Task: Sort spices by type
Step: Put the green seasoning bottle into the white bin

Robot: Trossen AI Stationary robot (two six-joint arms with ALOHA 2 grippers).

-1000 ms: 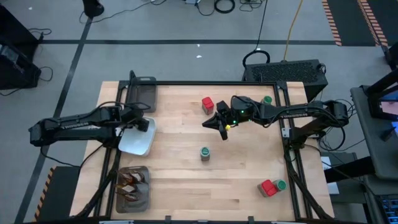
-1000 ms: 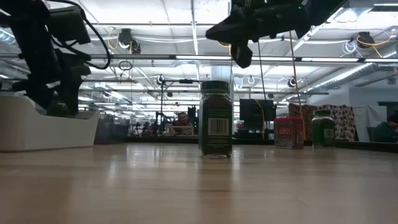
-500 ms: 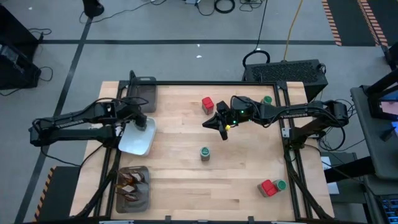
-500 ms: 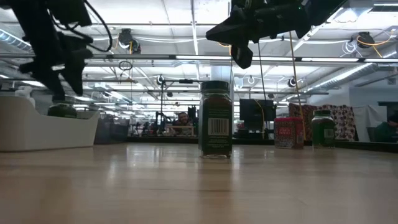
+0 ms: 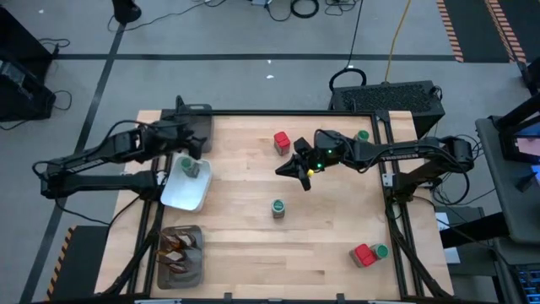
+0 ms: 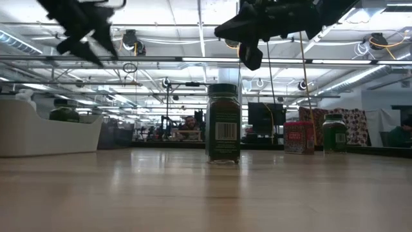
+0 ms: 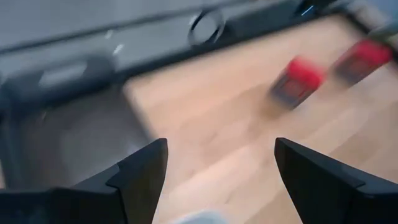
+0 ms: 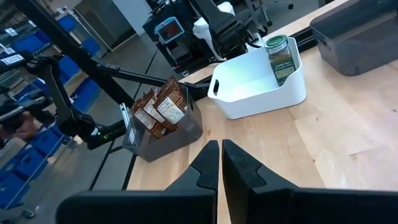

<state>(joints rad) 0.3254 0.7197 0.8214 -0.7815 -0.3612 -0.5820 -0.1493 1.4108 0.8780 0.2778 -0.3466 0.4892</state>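
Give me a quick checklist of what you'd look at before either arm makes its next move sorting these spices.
1. Left gripper empty and open: ok, its fingers stand wide apart in its wrist view, nothing between them.
2. Jar in the white dish: ok, one green-lidded jar stands inside.
3. Right gripper free: ok, shut with nothing held.
4. Next jar upright and reachable: ok, the middle jar stands alone on open wood.
5. Sachets gathered: ok, all together in the near mesh tray.
6. Red boxes sorted: not ok, one red box and another sit loose.
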